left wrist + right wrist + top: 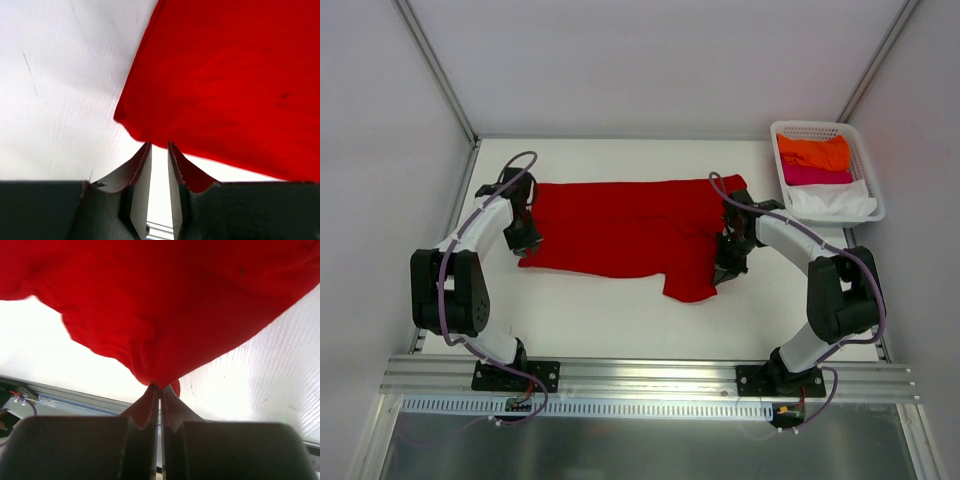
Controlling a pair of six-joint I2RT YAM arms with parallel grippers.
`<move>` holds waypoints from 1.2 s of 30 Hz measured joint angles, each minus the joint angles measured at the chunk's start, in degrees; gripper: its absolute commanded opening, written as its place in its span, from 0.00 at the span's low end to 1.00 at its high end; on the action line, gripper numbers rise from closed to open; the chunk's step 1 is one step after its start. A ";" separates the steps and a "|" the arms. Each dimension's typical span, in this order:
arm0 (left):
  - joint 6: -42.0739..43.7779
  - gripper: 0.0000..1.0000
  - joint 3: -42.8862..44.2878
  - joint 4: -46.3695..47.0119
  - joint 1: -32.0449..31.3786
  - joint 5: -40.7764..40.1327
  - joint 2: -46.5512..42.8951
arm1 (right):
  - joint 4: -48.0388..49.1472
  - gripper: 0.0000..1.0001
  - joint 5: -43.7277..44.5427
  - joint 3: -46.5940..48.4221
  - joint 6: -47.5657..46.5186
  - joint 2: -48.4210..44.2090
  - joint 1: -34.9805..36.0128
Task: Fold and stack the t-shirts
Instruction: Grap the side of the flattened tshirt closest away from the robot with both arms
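Red t-shirt [620, 225] lies spread flat across the middle of the worktop [620, 320], running left to right, with one sleeve poking toward the near edge. The left gripper [158, 146] sits at the shirt's left hem. Its jaws are narrowed to a slim slit with the tips in the air above the cloth edge, and no fabric is nipped between them. Over on the right, the right gripper [160, 387] is clamped tight on the shirt's right side, red cloth bunched up at the fingertips. In the far right corner stands the white basket [810, 125], holding the orange t-shirt [812, 152], the pink t-shirt [815, 175] and the white t-shirt [830, 202].
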 measured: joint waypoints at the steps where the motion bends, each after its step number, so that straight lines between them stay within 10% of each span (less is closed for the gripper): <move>1: -0.02 0.21 1.22 -0.55 0.00 -0.04 0.00 | -0.09 0.01 -0.04 1.09 0.02 0.00 0.00; 13: -0.85 0.15 15.91 -2.56 -0.02 0.37 12.44 | -1.95 0.01 1.88 11.08 -0.11 5.33 -0.33; 21: -1.29 0.58 12.79 -4.02 -0.13 -0.70 13.22 | -2.82 0.01 2.34 17.46 -0.83 9.01 -1.62; 36: -1.81 0.59 -1.20 -5.53 -0.11 -3.56 7.41 | -3.65 0.00 2.19 15.65 -1.73 9.31 -1.77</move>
